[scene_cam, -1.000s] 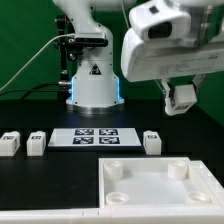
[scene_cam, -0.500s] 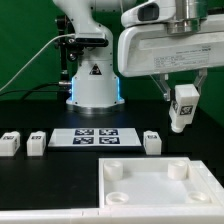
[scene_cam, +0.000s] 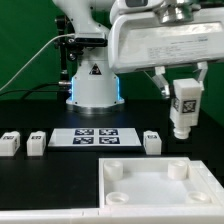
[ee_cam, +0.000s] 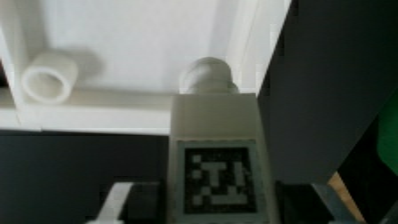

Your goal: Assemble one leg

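My gripper (scene_cam: 183, 90) is shut on a leg (scene_cam: 184, 106), a small white oblong block with a black-and-white tag on its face. The leg hangs upright in the air at the exterior view's right, above the far right corner of the white slab (scene_cam: 150, 190). In the wrist view the held leg (ee_cam: 217, 135) points its round tip at a corner socket (ee_cam: 214, 72) of the slab (ee_cam: 134, 40), and a second socket (ee_cam: 50, 78) shows beside it. Each finger (ee_cam: 125, 200) flanks the leg's tagged end.
Three more legs lie on the black table: two (scene_cam: 10, 143) (scene_cam: 36, 142) at the exterior view's left and one (scene_cam: 152, 141) beside the marker board (scene_cam: 93, 138). The robot's base (scene_cam: 92, 85) stands behind the board.
The gripper has moved slightly up and toward the camera with the leg in it. The leg has turned from tilted to upright over the slab's corner.
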Robot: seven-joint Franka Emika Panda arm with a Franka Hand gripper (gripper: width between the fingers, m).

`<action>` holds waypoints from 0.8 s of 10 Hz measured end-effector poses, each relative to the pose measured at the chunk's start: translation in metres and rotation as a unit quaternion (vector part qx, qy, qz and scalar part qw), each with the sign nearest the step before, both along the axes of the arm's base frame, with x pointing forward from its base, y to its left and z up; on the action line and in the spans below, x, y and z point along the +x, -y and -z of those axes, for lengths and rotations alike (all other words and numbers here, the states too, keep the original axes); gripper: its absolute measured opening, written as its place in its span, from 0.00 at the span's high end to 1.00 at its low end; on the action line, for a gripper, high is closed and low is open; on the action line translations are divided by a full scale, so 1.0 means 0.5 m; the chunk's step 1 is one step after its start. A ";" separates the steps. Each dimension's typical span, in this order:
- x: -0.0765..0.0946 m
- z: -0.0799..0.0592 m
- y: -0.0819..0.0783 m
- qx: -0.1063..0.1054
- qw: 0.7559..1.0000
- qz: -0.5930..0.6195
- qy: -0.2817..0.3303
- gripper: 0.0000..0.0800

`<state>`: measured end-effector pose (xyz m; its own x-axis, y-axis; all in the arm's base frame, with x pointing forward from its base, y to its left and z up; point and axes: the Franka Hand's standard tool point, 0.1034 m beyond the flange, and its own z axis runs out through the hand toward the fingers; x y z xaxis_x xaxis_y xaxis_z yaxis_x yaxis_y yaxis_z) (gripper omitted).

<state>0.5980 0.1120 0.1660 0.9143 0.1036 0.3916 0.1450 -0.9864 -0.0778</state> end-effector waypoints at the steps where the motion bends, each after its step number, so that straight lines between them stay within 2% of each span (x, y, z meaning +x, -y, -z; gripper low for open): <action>1: 0.032 -0.002 -0.011 0.003 1.000 -0.002 0.008 0.63; 6: 0.023 0.008 -0.017 0.007 1.000 0.002 0.018 0.63; 7: 0.004 0.027 -0.030 0.009 0.999 -0.002 0.032 0.63; 8: 0.005 0.044 -0.026 0.006 0.999 -0.004 0.031 0.63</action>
<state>0.6003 0.1252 0.1443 0.8875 0.1055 0.4486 0.1581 -0.9841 -0.0812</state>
